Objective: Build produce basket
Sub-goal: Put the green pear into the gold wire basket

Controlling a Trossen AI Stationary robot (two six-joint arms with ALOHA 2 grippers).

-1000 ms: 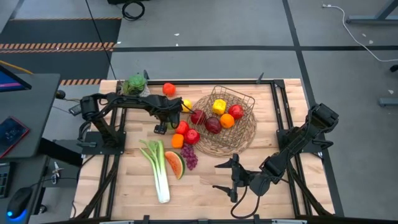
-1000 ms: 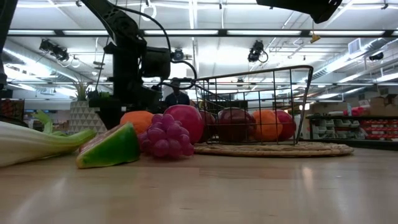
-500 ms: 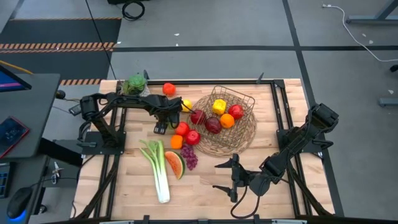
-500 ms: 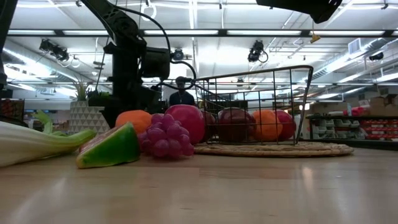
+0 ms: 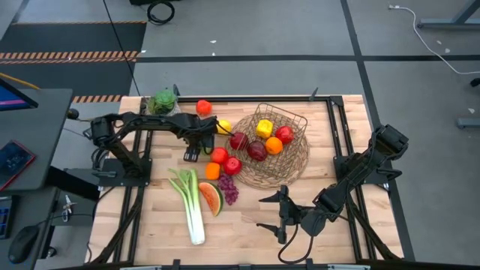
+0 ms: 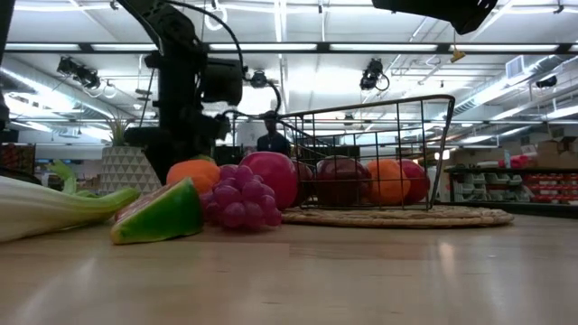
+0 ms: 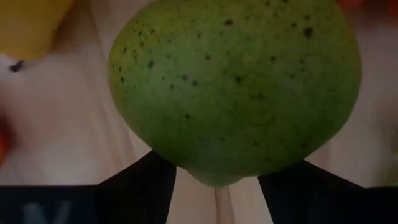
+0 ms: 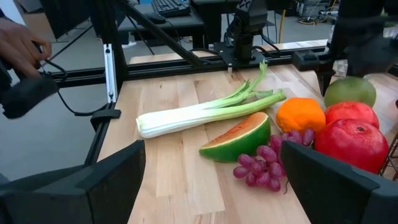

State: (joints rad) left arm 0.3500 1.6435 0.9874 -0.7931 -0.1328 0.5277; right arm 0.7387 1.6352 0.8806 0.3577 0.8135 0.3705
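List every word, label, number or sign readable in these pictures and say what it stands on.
No text can be read in any view.
Pale mark on the left gripper, seen in the left wrist view: too blurred to read.
Screen on the desk beside the table, high view: too small to read.
Shelf goods in the room behind, low view: too small to read.

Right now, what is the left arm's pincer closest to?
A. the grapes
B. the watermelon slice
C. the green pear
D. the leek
C. The left wrist view is filled by the green pear sitting just ahead of the left pincer, while the right wrist view shows the watermelon slice, leek and grapes lying away from that arm.
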